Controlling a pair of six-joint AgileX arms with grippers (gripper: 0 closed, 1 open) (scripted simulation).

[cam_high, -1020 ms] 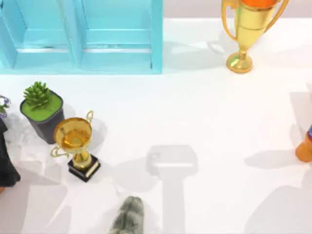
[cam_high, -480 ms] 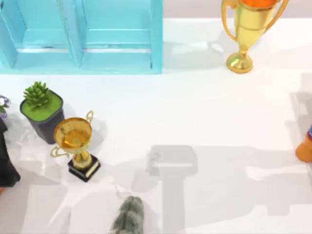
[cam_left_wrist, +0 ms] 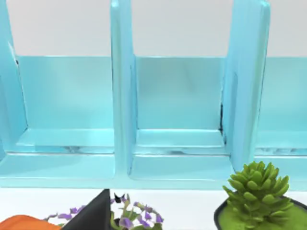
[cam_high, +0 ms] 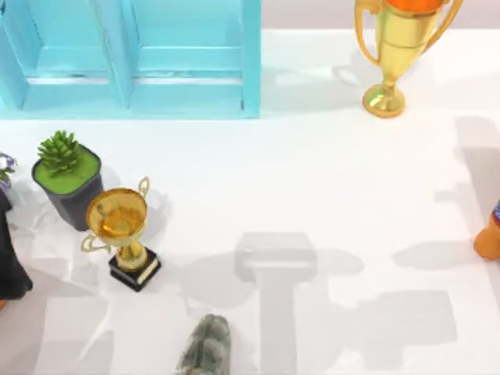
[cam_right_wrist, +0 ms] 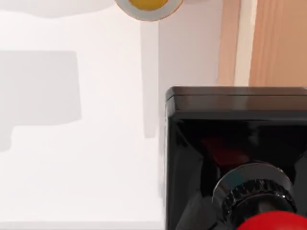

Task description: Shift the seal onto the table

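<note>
Neither gripper's fingers can be made out, so whether either is spread, pressed together or pinching something cannot be told. The right wrist camera sits very close over the seal (cam_right_wrist: 230,158): its black square block base nearly touches the lens, with a dark ribbed collar and the edge of the red knob at the frame's bottom. Past it lie the white table (cam_right_wrist: 72,158) and a tan wooden strip beyond the table's edge.

The left wrist camera faces the turquoise cabinet (cam_left_wrist: 177,105), whose open compartments hold nothing. In front of it stand a green succulent (cam_left_wrist: 256,187) in a dark pot and a small purple-flowered plant (cam_left_wrist: 132,215).

From above, that succulent stands at the left beside a small gold trophy (cam_high: 121,226) on a black base; a grey mottled stone (cam_high: 207,348) lies at the near edge, a tall gold trophy (cam_high: 394,55) stands at the far right
</note>
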